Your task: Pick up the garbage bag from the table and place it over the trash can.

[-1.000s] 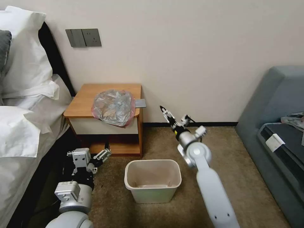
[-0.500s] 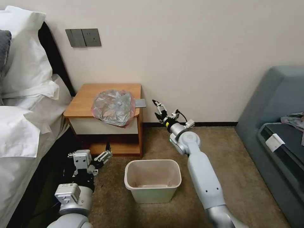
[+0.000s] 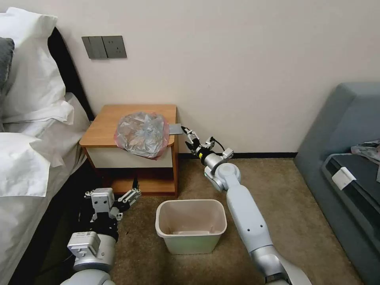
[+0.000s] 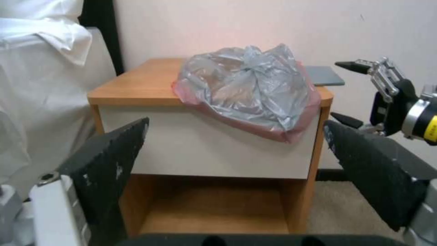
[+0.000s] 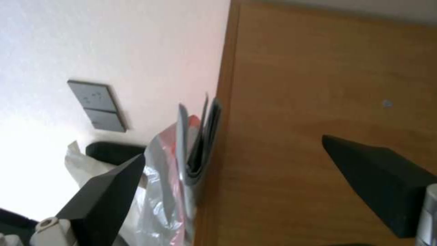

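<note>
Plastic, thin, crinkly and translucent grey with a pinkish-red rim, the garbage bag [image 3: 141, 134] lies on the light-brown wooden table [image 3: 103, 126], overhanging its front edge. It looks light, soft and slippery; the rim seems the best hold. The right gripper [image 3: 190, 139] is beside the table's side, fingers spread and empty; the left gripper [image 3: 127, 196] waits low, also spread.

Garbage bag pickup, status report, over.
Right gripper open beside the table edge, nothing held. Left gripper open, low by the shelf. Garbage bag on the table, overhanging front. Trash can unlined.
</note>
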